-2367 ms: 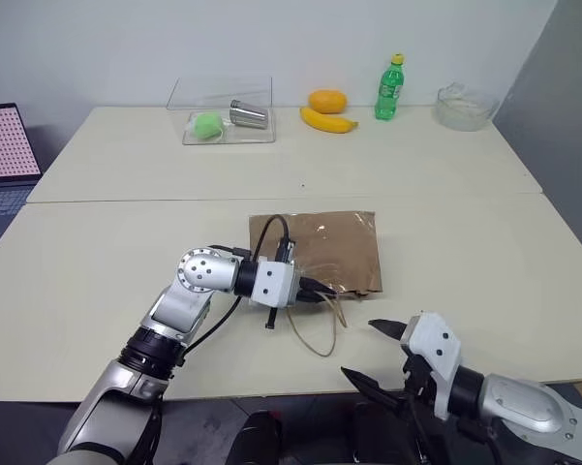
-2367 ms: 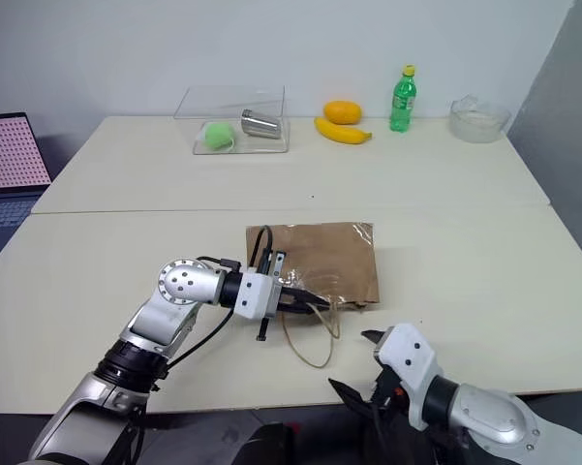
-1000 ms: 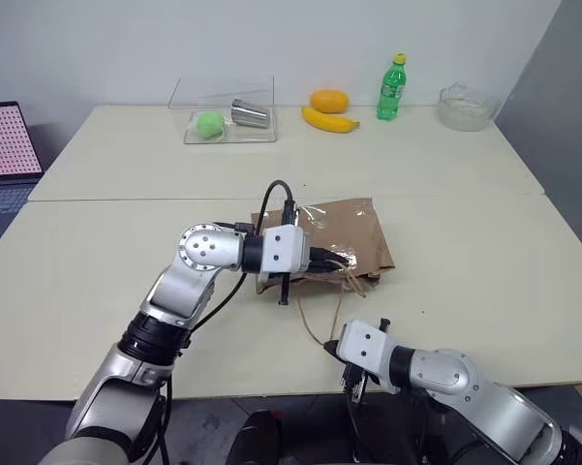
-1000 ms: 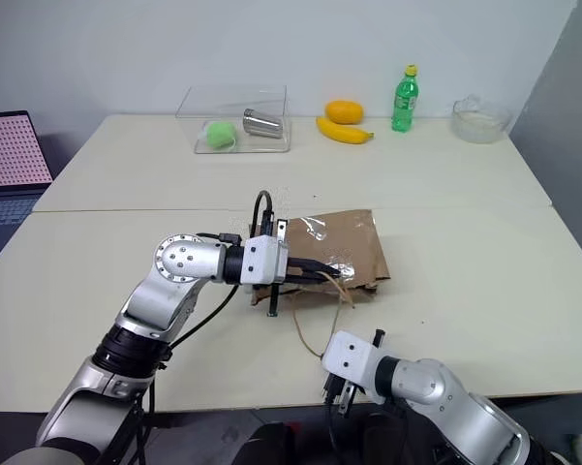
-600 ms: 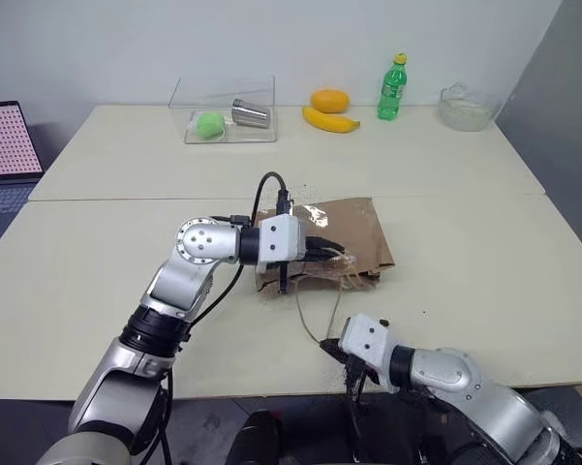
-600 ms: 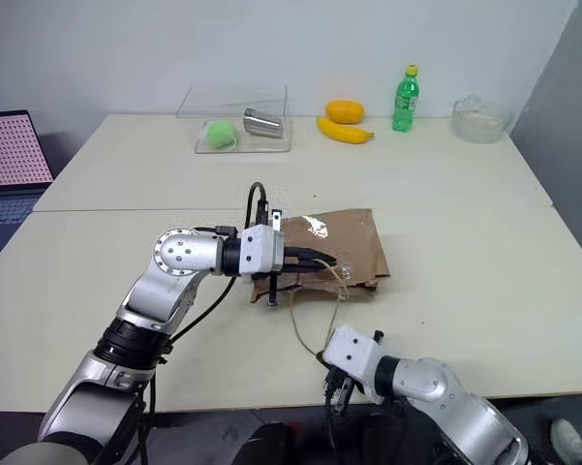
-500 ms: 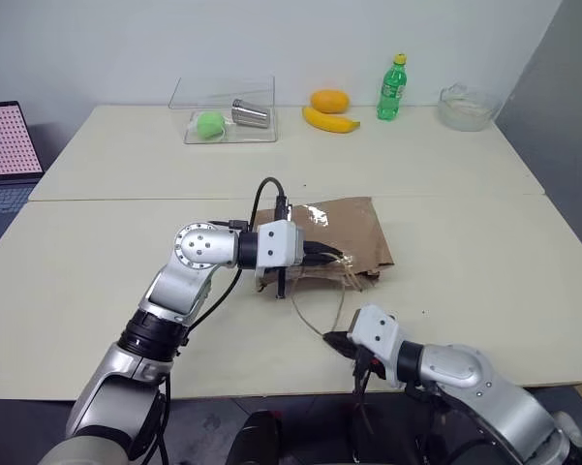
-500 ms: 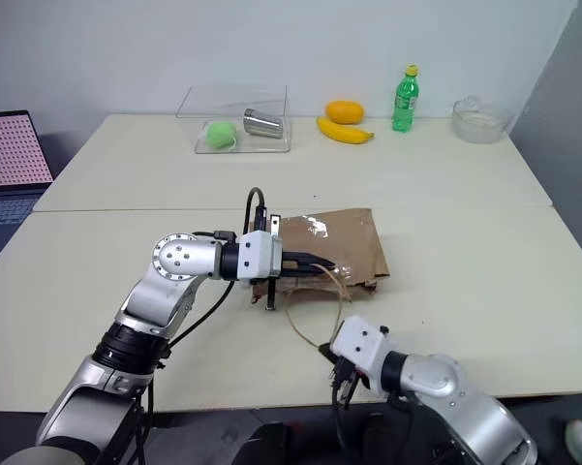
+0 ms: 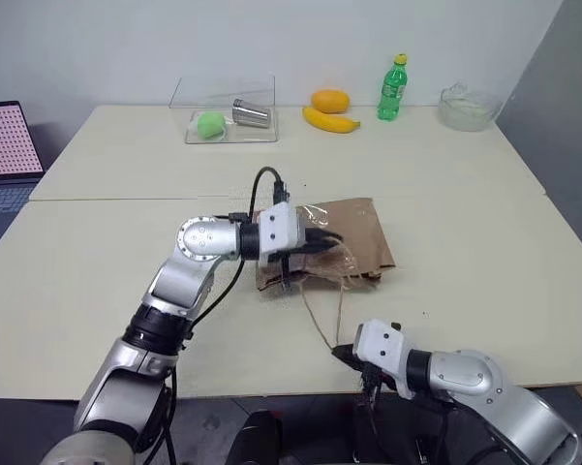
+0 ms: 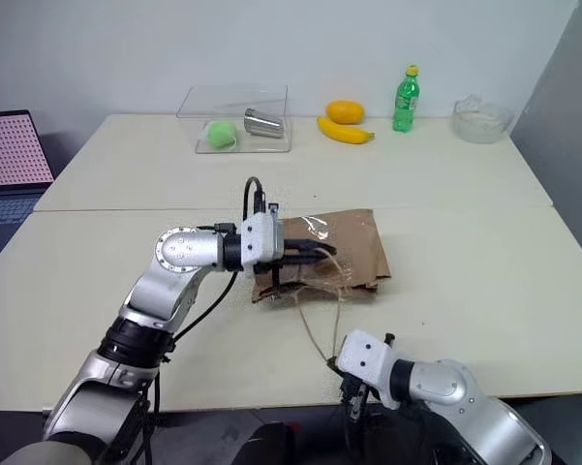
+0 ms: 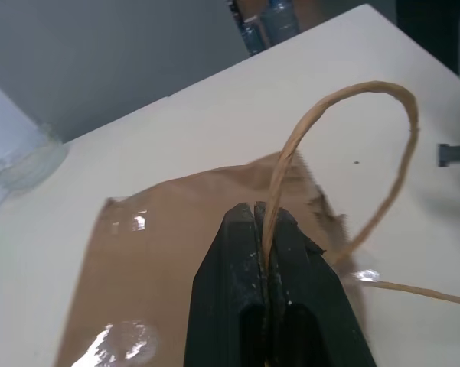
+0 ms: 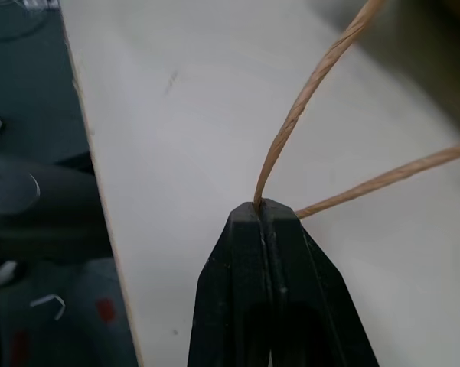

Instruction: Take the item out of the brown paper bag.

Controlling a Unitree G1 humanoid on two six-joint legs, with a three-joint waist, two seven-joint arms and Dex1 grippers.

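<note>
The brown paper bag (image 9: 353,235) lies flat mid-table, its mouth facing the near edge. My left gripper (image 9: 331,239) is over the bag's near end, shut on one tan cord handle (image 11: 344,99), which arcs up from the closed fingertips (image 11: 245,218). The bag's other handle (image 9: 315,312) runs across the table to my right gripper (image 9: 341,354) at the near edge, which is shut on that cord (image 12: 314,76). The item is hidden; nothing red shows at the bag's mouth.
At the back stand a clear box (image 9: 223,97) with a green ball (image 9: 208,123) and a metal cup (image 9: 250,114), an orange fruit (image 9: 327,100), a banana (image 9: 329,120), a green bottle (image 9: 391,87) and a glass bowl (image 9: 465,107). A laptop (image 9: 5,155) sits far left.
My right gripper, first open off the table's edge, has shut on the lower handle. My left gripper carried the upper handle slightly up and away, lifting the bag's near end.
</note>
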